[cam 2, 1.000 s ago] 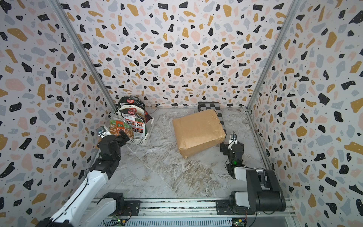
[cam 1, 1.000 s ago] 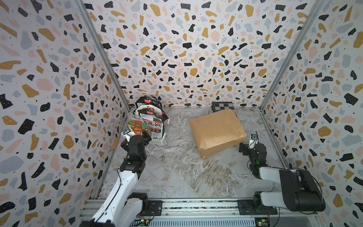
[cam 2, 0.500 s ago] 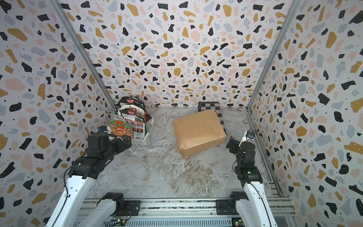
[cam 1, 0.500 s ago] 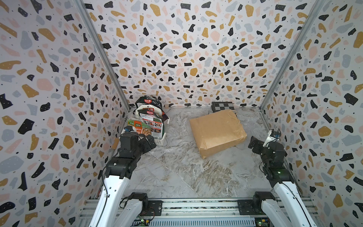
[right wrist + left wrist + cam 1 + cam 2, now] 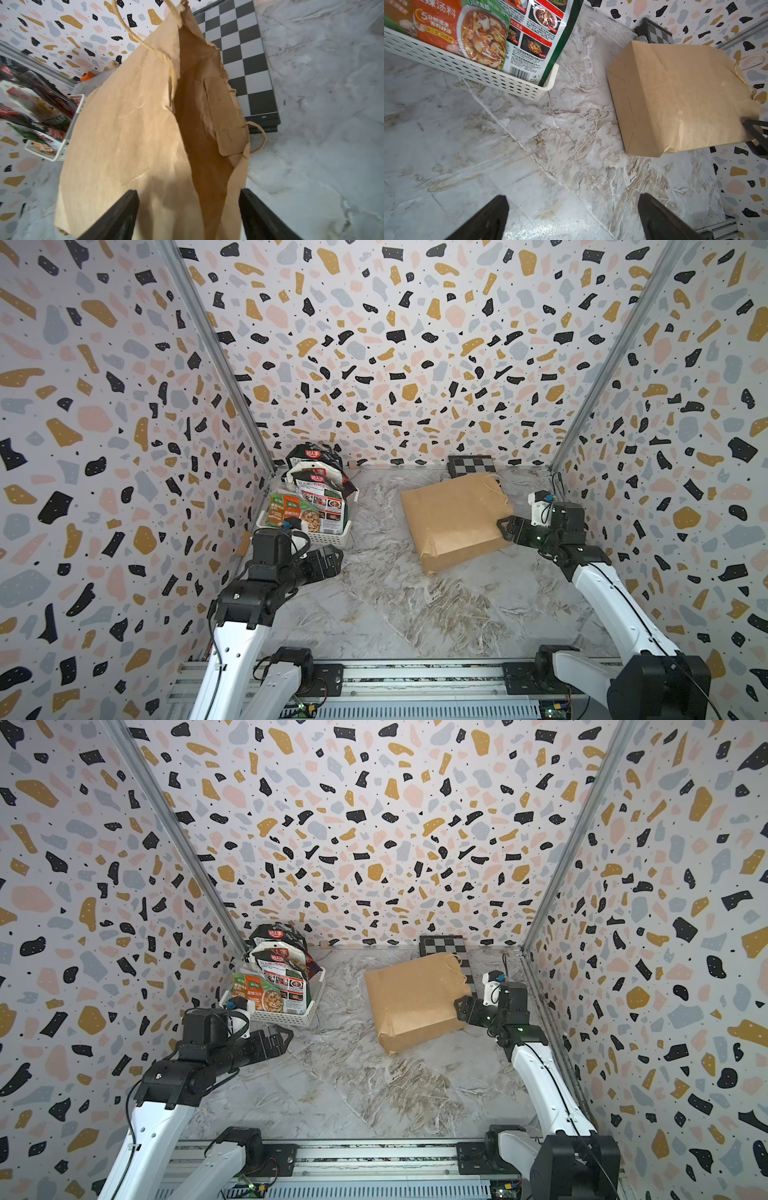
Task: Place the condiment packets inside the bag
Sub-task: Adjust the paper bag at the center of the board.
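Note:
The condiment packets (image 5: 320, 502) (image 5: 278, 982) stand upright in a white perforated basket (image 5: 328, 537) at the back left; the left wrist view shows their printed fronts (image 5: 483, 37). The tan paper bag (image 5: 453, 522) (image 5: 415, 1002) lies on its side at the back right, mouth facing right. My right gripper (image 5: 505, 526) (image 5: 188, 192) is at that mouth. Its jaws stand apart and straddle the bag's upper wall and rim (image 5: 135, 135). My left gripper (image 5: 334, 562) (image 5: 573, 196) hovers open and empty over bare table just in front of the basket, pointing towards the bag (image 5: 675, 99).
A black-and-white checkerboard (image 5: 471, 466) (image 5: 243, 62) lies against the back wall behind the bag. Terrazzo-patterned walls close in the left, back and right sides. The marble tabletop (image 5: 395, 614) stretches between the basket and the bag to the front rail.
My right arm has lifted and reached forward. My right gripper has moved onto the bag's mouth and its jaws have narrowed. My left gripper has swung from the basket's side towards the table's middle.

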